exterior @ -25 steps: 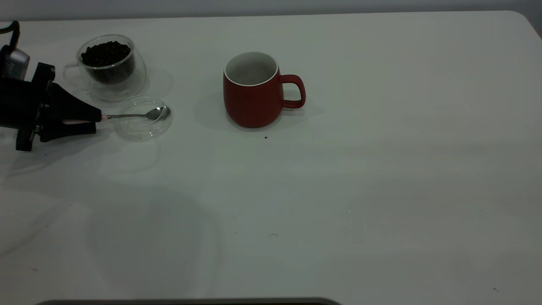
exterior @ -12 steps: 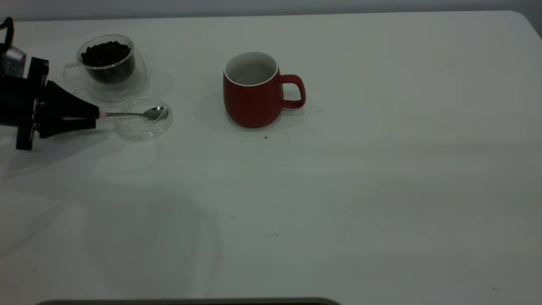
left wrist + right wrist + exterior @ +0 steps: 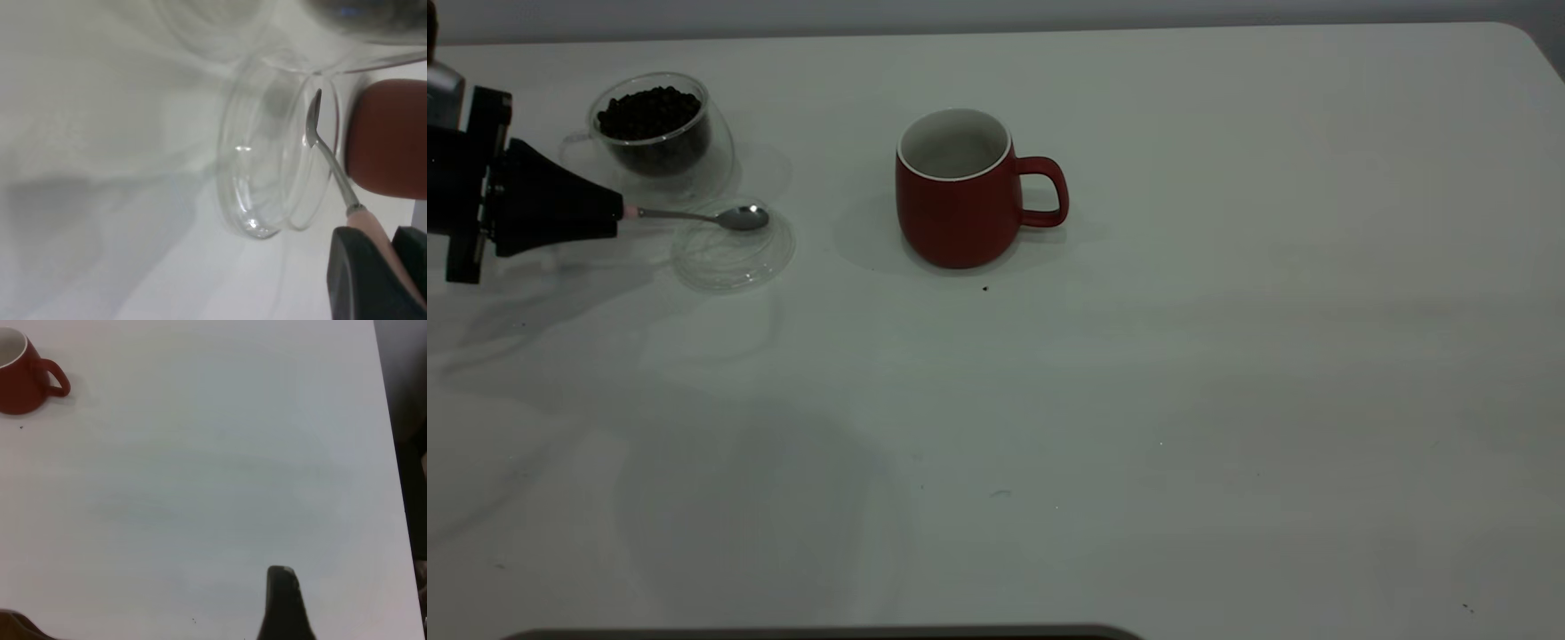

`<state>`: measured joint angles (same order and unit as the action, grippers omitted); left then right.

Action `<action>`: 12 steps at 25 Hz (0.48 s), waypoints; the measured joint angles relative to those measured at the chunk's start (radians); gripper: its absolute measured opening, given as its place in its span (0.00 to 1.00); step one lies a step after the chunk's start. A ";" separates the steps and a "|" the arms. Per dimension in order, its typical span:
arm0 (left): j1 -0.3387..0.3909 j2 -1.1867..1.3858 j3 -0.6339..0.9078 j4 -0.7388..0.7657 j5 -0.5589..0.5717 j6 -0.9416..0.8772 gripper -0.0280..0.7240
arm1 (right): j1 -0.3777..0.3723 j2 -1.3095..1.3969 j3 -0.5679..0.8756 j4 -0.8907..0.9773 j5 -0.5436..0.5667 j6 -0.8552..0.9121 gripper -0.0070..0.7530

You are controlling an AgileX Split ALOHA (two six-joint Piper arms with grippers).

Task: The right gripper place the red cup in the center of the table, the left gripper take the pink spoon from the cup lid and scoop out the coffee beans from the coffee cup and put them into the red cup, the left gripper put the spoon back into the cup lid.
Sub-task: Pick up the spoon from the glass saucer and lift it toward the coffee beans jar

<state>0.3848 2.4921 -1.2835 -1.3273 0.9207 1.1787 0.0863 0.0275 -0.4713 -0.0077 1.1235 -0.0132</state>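
Coffee cup [image 3: 660,138]: we log coffee beans [image 3: 648,112] inside, far left.
Red cup [image 3: 959,188]: empty, centre of table [image 3: 1227,356].
Cup lid [image 3: 734,249]: now bare.
Left gripper [image 3: 609,220]: jaws clamped on pink spoon [image 3: 720,216], lifted since earlier.
Right gripper [image 3: 283,603]: jaws' gap unreadable.

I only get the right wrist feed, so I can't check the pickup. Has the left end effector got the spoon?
Observer: Yes. The left end effector, at the table's left edge, is shut on the pink spoon's handle.
Operator: Where's the spoon's bowl?
Observer: Over the clear cup lid; in the left wrist view it appears raised off the glass.
Operator: And the coffee cup?
Observer: The glass coffee cup, heaped with coffee beans, stands just behind the lid.
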 joint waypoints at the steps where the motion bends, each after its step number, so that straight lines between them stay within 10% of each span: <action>1: 0.000 -0.008 0.000 0.015 0.000 -0.004 0.19 | 0.000 0.000 0.000 0.000 0.000 0.000 0.74; 12: 0.000 -0.142 0.000 0.190 0.026 -0.081 0.19 | 0.000 0.000 0.000 0.000 0.000 0.001 0.74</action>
<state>0.3848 2.3498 -1.2835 -1.1375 0.9469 1.0974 0.0863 0.0275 -0.4713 -0.0077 1.1235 -0.0121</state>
